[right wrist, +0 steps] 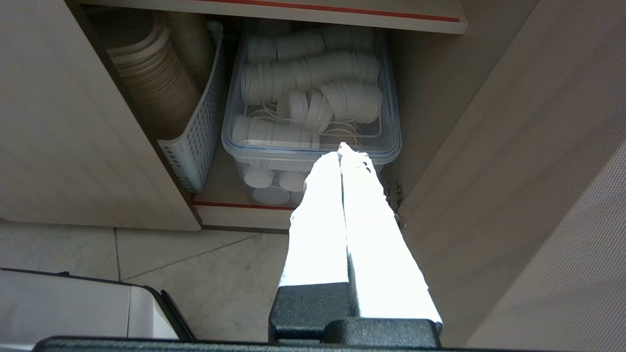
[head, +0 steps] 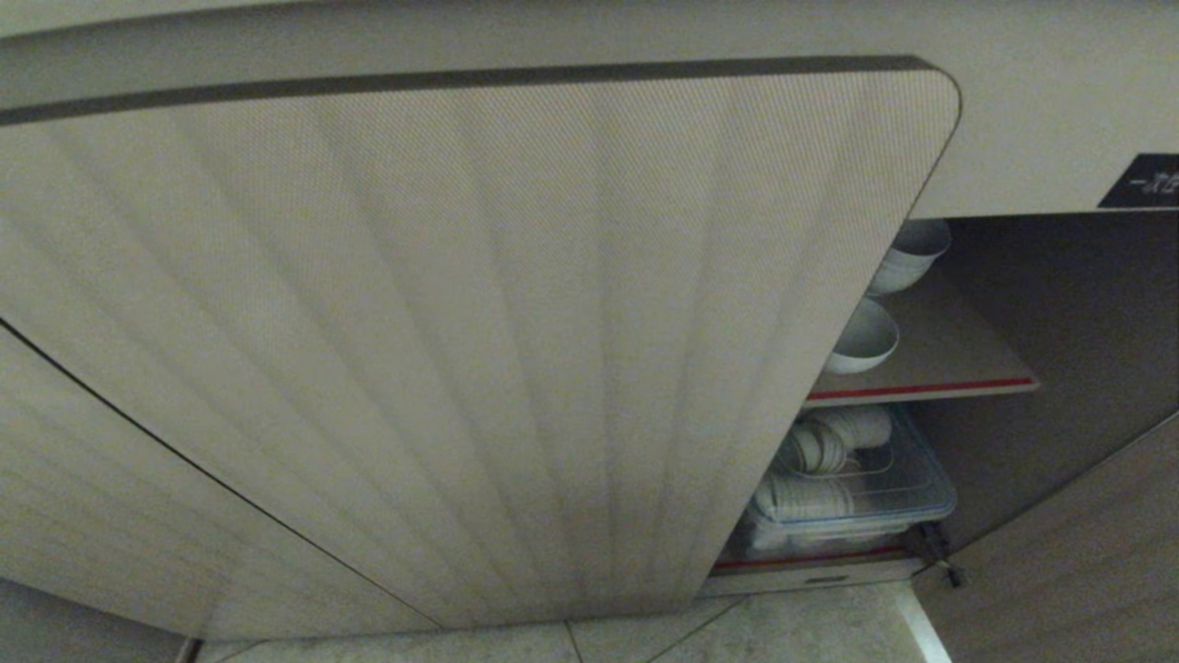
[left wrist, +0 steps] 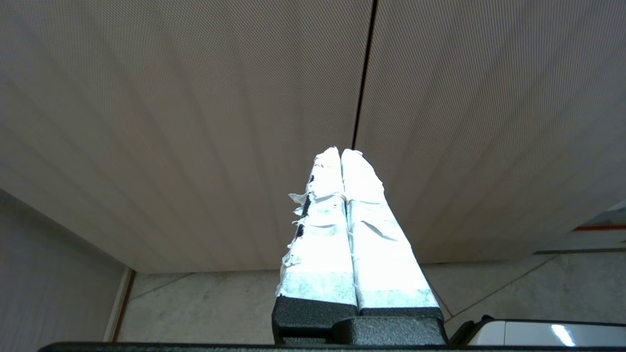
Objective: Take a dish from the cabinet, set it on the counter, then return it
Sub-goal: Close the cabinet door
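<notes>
Beside counter [head: 1059,110], black label [head: 1147,181] unreadable.

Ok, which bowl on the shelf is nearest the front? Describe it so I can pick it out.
Look into the open cabinet, at the brown shelf with the red front edge. Two white bowls sit there; the front bowl is nearest that edge, tilted, while the rear bowl sits deeper, seemingly stacked.

Clear lidded tub [right wrist: 313,146] of white cups beside perforated basket [right wrist: 195,146]
</notes>
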You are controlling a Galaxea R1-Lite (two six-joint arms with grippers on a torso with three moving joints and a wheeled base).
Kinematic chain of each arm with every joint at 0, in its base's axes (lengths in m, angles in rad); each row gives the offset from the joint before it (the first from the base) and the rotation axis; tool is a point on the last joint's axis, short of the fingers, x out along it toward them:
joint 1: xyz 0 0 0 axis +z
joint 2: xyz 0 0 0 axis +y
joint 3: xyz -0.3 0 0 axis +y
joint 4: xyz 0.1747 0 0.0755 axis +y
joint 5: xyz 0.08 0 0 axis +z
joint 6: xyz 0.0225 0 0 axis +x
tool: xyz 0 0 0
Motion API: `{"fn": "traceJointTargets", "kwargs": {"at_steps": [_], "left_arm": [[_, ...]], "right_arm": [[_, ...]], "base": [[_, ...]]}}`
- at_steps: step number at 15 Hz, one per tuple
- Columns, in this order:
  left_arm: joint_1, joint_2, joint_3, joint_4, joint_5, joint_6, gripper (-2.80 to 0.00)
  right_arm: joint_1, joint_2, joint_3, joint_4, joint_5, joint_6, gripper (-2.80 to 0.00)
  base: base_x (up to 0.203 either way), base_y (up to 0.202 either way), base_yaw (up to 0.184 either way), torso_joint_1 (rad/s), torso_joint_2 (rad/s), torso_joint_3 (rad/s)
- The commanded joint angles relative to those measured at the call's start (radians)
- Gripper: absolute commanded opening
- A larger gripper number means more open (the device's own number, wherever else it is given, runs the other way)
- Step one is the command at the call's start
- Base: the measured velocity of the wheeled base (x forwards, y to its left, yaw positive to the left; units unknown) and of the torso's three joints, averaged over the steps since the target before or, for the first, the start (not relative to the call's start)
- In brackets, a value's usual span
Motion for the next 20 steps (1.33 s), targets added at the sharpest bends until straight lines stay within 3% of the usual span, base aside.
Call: {"fn": "traceJointTargets", "kwargs": {"at_steps": [1, 20], "left_arm": [[0.000, 0.000, 0.000, 0.000, 0.000, 0.000, -2.80], [0.000, 0.000, 0.000, -0.002, 0.000, 0.000, -2.80]], "right_arm": [[0.000, 0.001, 0.000, 0.000, 0.001, -0.003, -2.80], [0.000, 0.001, 0.000, 0.000, -0.002, -0.003, -2.80]], "base": [[0.000, 0.000, 0.000, 0.000, 0.00, 0.000], [0.000, 0.000, 0.000, 0.000, 0.00, 0.000]]}}
